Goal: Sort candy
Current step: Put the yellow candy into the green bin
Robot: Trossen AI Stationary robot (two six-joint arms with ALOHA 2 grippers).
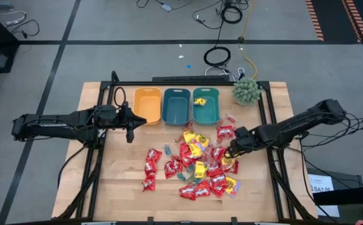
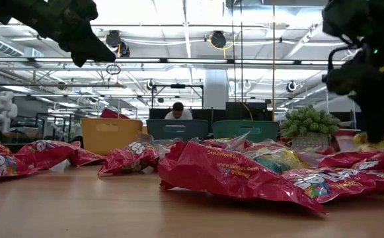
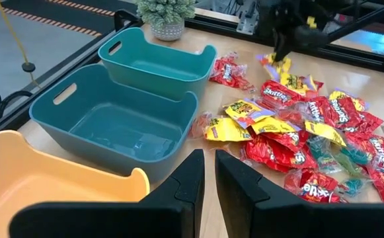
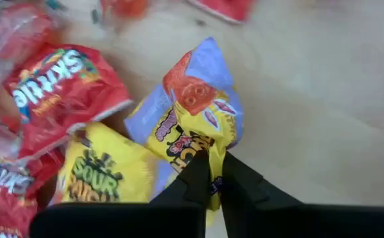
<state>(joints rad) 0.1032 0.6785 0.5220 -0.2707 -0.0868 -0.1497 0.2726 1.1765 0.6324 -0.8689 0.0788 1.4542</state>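
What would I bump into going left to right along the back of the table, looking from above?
Left gripper → orange bin → first teal bin → second teal bin holding a yellow packet → spiky green plant.

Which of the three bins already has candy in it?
The teal bin nearest the plant: one yellow packet lies inside. The middle teal bin and the orange bin hold no packets.

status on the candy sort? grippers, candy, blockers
Right gripper shut on a yellow crinkled candy packet at the pile's right edge. Left gripper slightly open, empty, by the orange plastic bin. No blockers.
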